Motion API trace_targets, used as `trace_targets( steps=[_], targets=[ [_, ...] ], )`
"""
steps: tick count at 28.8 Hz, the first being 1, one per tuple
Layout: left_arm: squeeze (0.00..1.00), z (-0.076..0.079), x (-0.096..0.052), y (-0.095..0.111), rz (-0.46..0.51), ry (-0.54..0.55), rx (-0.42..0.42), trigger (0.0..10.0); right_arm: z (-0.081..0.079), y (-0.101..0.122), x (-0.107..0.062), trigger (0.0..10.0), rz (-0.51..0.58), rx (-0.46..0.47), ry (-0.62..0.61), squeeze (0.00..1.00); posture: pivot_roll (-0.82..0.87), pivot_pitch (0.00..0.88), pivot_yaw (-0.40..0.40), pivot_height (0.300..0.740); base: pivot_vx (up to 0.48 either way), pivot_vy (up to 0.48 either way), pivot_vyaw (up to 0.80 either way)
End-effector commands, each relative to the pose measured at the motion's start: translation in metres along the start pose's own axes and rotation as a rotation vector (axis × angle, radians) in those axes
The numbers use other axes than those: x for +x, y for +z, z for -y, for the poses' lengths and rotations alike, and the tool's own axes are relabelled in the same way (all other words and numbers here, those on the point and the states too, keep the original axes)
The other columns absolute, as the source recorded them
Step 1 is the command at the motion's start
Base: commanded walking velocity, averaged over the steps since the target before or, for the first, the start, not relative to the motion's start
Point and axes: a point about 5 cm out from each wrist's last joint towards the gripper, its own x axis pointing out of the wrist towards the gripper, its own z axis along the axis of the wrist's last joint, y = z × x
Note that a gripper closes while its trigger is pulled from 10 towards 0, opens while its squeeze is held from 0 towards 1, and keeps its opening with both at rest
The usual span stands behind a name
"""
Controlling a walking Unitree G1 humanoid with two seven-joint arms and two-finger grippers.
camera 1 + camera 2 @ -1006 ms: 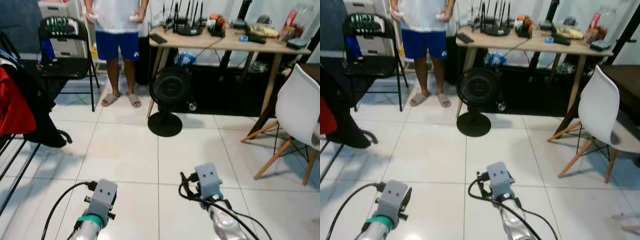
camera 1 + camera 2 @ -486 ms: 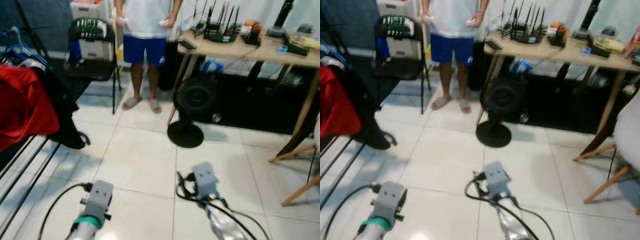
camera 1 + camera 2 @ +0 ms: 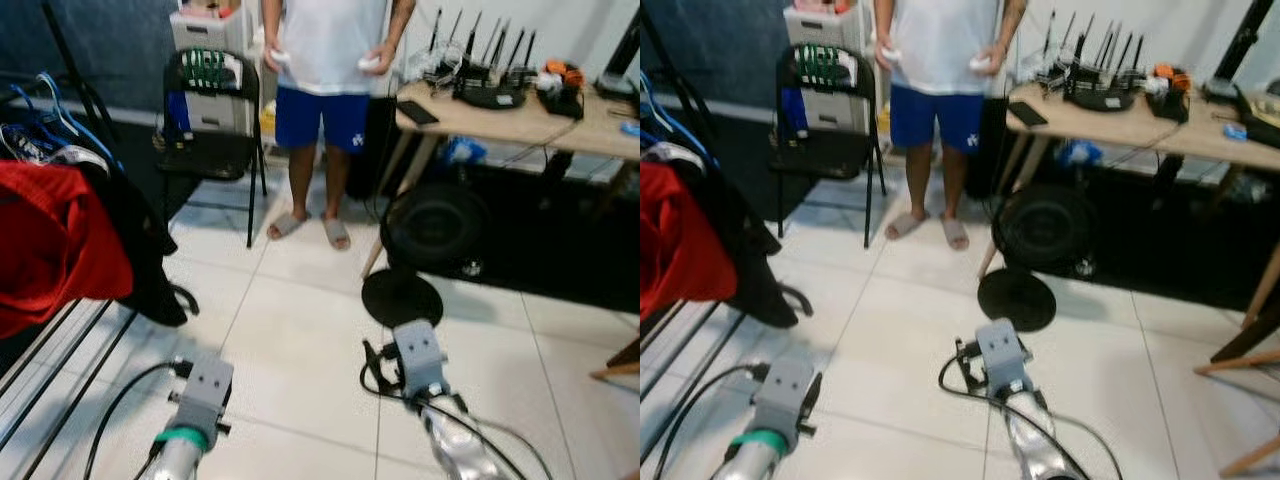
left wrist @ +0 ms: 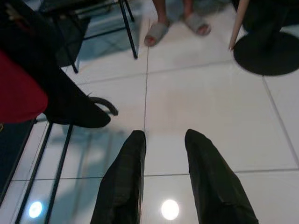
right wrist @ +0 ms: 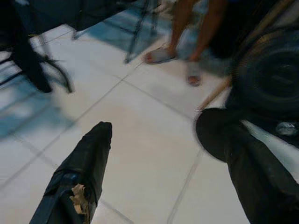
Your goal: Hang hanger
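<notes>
Both arms reach forward low over the white tiled floor (image 3: 300,330), and neither carries anything. The left hand (image 4: 163,140) hangs above the tiles with its two black fingers (image 4: 126,172) a modest gap apart, nothing between them. The right hand (image 5: 168,135) has its fingers spread wide, likewise empty, with the round base of a black floor fan (image 3: 432,225) just beyond it. On the robot's left stands a clothes rack (image 3: 60,340) of dark bars, draped with a red garment (image 3: 50,240) and a black garment (image 3: 140,250) that hangs down almost to the floor. Above the clothes, at the rack's top, a blue hanger (image 3: 45,105) shows its wire hooks and loops (the frames are soft, so whether it sits fully on the rail cannot be told). It is well apart from both hands. Farther back a black folding chair (image 3: 215,120) holds some green-and-white things at its backrest, with a white storage box (image 3: 205,30) behind it. A person (image 3: 330,60) in a white shirt, blue shorts and slippers stands facing the robot, a small white controller in each hand. To the right a wooden tabletop (image 3: 520,115) carries a black router (image 3: 490,90) with many antennas, a dark phone-like slab and other small items.
</notes>
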Motion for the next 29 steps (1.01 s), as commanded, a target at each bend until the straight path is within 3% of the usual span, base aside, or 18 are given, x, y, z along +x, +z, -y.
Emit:
trace_targets(
  steps=[1, 22, 29],
  targets=[
    [0.00, 0.004, 0.000, -0.001, -0.008, -0.009, -0.004, 10.0, 0.008, -0.007, -0.005, 10.0, -0.032, -0.004, -0.021, 0.00, -0.07, 0.000, 0.036, 0.740, 0.480, 0.000, 0.00],
    [0.00, 0.004, 0.002, 0.000, -0.010, -0.011, 0.000, 10.0, 0.005, -0.005, -0.003, 10.0, -0.028, -0.003, -0.001, 0.00, -0.07, 0.000, 0.039, 0.740, 0.461, 0.000, 0.00],
    [0.00, 0.005, 0.000, -0.007, -0.053, -0.031, -0.017, 10.0, -0.003, -0.006, -0.003, 10.0, -0.030, -0.035, 0.038, 0.00, -0.07, 0.000, 0.039, 0.740, 0.078, 0.000, 0.00]
  ],
)
